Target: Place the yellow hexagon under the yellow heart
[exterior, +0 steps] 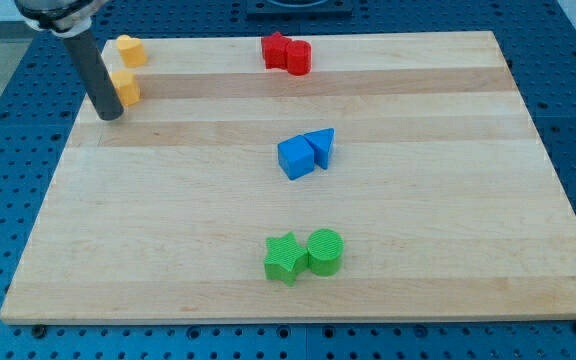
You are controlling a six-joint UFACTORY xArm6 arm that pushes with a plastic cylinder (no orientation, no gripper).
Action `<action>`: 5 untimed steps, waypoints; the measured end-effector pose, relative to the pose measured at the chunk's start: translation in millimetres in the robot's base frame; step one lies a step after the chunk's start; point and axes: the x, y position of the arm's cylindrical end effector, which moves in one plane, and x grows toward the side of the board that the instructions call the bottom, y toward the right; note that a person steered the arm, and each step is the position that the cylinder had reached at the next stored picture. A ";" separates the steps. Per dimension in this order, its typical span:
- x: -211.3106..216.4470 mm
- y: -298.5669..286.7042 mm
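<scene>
Two yellow blocks sit at the board's top left. The upper one [130, 49] looks like the yellow heart. The lower one [126, 87] looks like the yellow hexagon and lies directly below the heart with a small gap between them. My rod comes down from the view's top left, and my tip [110, 114] rests on the board just left of and slightly below the hexagon, touching or nearly touching its left side.
A red star [276, 50] and red cylinder [299, 58] touch at the top centre. A blue cube [295, 158] and blue triangle [322, 147] sit mid-board. A green star [285, 258] and green cylinder [325, 250] sit near the bottom. Wooden board [448, 200].
</scene>
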 end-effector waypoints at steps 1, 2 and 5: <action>-40.7 -3.4; -41.3 -4.7; -13.2 7.3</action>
